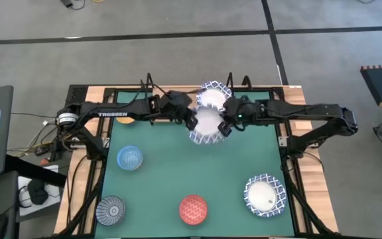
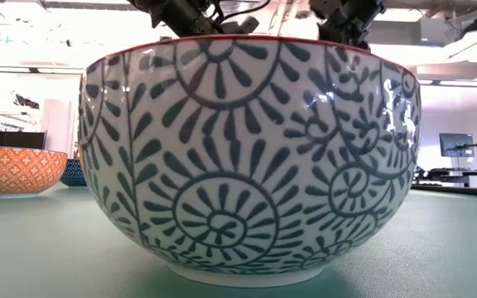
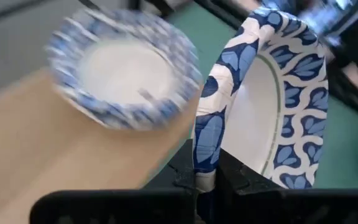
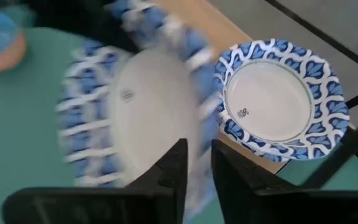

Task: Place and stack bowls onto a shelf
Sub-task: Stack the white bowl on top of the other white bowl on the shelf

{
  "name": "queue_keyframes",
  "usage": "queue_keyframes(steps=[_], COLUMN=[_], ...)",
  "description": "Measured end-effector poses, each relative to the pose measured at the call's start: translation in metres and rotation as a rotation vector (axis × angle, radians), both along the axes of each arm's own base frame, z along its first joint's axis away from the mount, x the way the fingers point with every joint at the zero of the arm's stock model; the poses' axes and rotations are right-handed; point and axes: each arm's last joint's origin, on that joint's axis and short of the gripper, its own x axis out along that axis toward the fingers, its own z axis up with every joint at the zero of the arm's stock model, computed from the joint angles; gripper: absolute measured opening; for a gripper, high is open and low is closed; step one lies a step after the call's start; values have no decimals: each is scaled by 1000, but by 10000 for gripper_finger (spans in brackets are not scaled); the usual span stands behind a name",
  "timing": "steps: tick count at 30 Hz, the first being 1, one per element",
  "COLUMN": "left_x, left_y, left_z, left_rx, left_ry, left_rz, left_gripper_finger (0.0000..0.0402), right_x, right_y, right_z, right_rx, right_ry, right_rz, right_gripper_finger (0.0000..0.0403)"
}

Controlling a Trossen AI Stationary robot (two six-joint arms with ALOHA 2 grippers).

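A white bowl with a blue lattice rim [image 1: 206, 126] hangs on edge over the mat's far middle, between my two grippers. My left gripper [image 1: 192, 121] comes from the left and is shut on it. My right gripper [image 4: 199, 168] comes from the right and is open, with its fingers on either side of the blurred rim of the same bowl [image 4: 142, 118]. Just beyond, a second lattice-rimmed bowl [image 1: 214, 95] rests on its base on the wooden shelf [image 3: 48, 162]. My left gripper pinches the held bowl's rim [image 3: 205, 146] between its two fingers, one on the inner face and one on the outer. The fingers come from the table's left, slanting down. The bowl stands on edge above the fingers, clear of the mat. My right gripper's fingers straddle the opposite rim [image 4: 197, 134]; whether they touch it I cannot tell.
On the green mat [image 1: 178, 172] stand a light blue bowl [image 1: 130, 158], a grey-blue patterned bowl [image 1: 111, 210], a red bowl [image 1: 193, 208] and another lattice-rimmed bowl [image 1: 265, 195]. A yellow bowl [image 1: 125, 120] peeks from under the left arm. Black wire uprights [image 1: 149, 82] rise from the shelf.
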Motion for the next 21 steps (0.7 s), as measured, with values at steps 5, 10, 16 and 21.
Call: queue_keyframes(steps=[5,10,16,21], left_x=[-5,-19,-30,-18], left_y=[27,62,98,113], left_z=[8,11,3,-17], left_rx=[27,-16,-97,-164], left_ry=[-104,-177,-258,-326], left_rz=[178,344,488,482], left_gripper_finger=[2,1,0,0], right_x=[-24,-51,-70,-73], right_y=[1,2,4,8], right_z=[18,25,24,26], right_rx=[25,23,51,74], right_ry=[-79,-65,-15,-38], right_rz=[-54,-168,-240,-247], right_gripper_finger=[143,159,161,161])
